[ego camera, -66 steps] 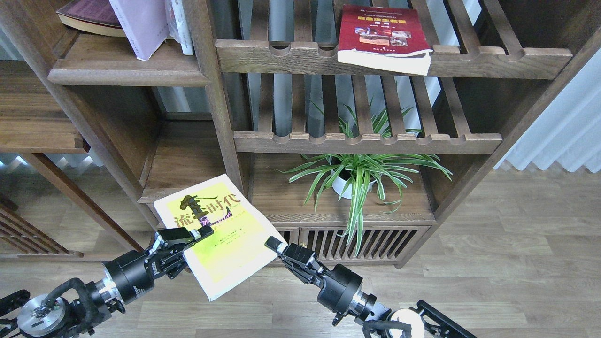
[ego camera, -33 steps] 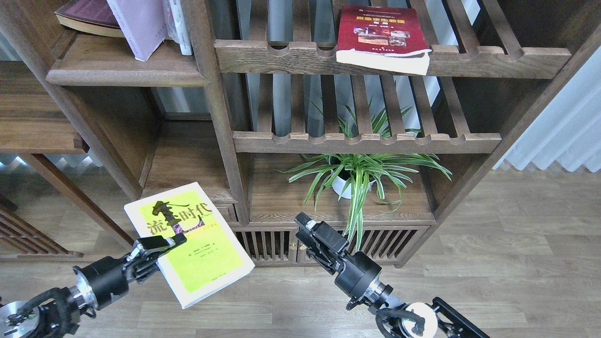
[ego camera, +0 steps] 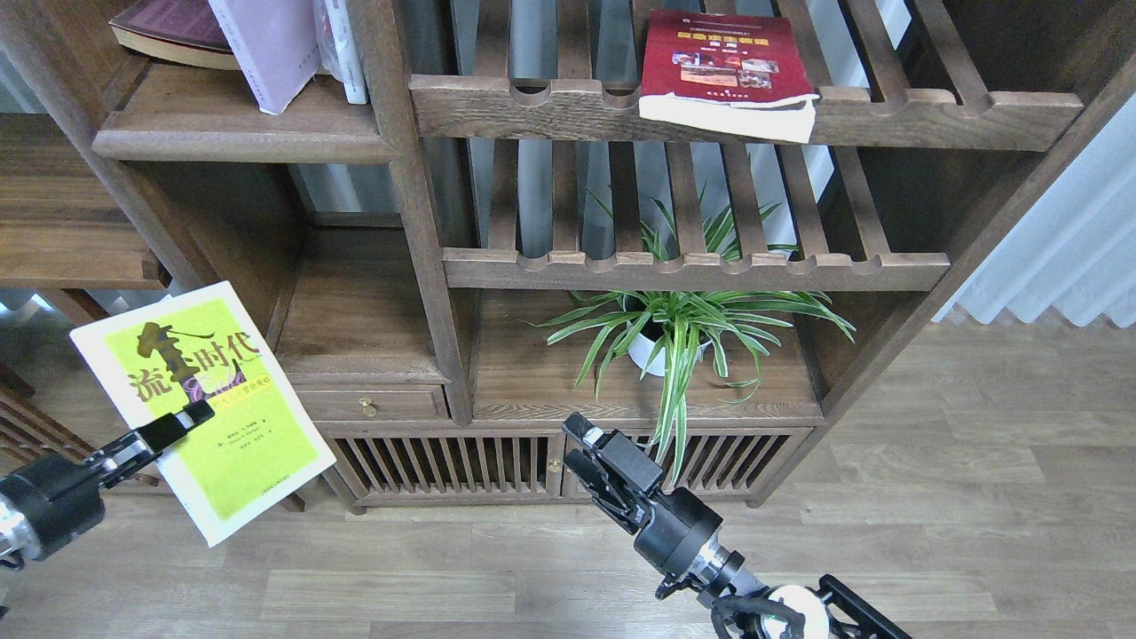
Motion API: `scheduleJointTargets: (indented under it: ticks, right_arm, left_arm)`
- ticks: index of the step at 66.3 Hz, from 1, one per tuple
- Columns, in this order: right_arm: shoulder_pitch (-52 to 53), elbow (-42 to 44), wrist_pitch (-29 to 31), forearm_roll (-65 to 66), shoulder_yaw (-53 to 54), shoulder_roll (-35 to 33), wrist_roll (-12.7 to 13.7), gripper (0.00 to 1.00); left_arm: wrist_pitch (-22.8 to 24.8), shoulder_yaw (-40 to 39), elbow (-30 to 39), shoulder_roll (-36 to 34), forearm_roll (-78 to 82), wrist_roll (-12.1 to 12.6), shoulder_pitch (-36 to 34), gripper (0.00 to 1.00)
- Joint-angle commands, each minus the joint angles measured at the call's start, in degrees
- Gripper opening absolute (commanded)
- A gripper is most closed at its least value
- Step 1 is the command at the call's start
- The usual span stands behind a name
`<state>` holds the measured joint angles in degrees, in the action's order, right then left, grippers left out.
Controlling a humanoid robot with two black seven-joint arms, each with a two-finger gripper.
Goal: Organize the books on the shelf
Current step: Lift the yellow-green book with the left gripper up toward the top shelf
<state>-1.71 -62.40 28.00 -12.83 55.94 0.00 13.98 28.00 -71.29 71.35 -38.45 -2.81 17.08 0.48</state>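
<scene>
Here, left pincer clamped on yellow-green book, long axis leaning up-left, right pincer apart.

A home living room: walnut bookcase, potted plant, wood floor, pale curtain

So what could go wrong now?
The left gripper pinches the yellow book only near one edge, with most of it hanging free, so it might tilt or slip out. The solid shelf already holds a lavender book standing on end, which could get knocked over. The red book overhangs its slatted rack and might slide off if bumped.
</scene>
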Motion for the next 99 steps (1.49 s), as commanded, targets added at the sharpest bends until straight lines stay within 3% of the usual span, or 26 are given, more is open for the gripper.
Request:
scheduleJointTargets:
  ticks: [1,20,56,71,89,99]
  right_arm:
    - [-0.05,0.00,0.00,0.00,-0.22,0.00,-0.01,0.99]
    - [-0.14,0.00,0.00,0.00,-0.30,0.00,-0.01,0.99]
    - [-0.05,0.35,0.00,0.00,-0.22,0.00,-0.01,0.99]
    - [-0.14,0.61,0.00,0.00,-0.22,0.00,-0.01,0.99]
    - [-0.14,0.61,0.00,0.00,-0.13,0.00,-0.01,0.99]
    - [-0.14,0.61,0.00,0.00,-0.13,0.00,-0.01,0.99]
  left_arm:
    - [0.00,-3.85,3.00,-0.13,0.17,0.76,1.80,0.03]
    - [0.00,-18.00,6.25,-1.10,-0.09,4.36,3.65,0.03]
    - [0.00,-28.91,7.75,-10.42,-3.79,4.27,2.68,0.02]
    - [0.00,-27.42,7.57,-15.69,-3.61,5.06,-9.44,0.02]
    - [0.00,-19.68,5.64,-20.79,-3.17,5.77,-25.26,0.02]
    - [0.00,-14.68,2.57,-21.05,-0.36,7.96,-33.87,0.02]
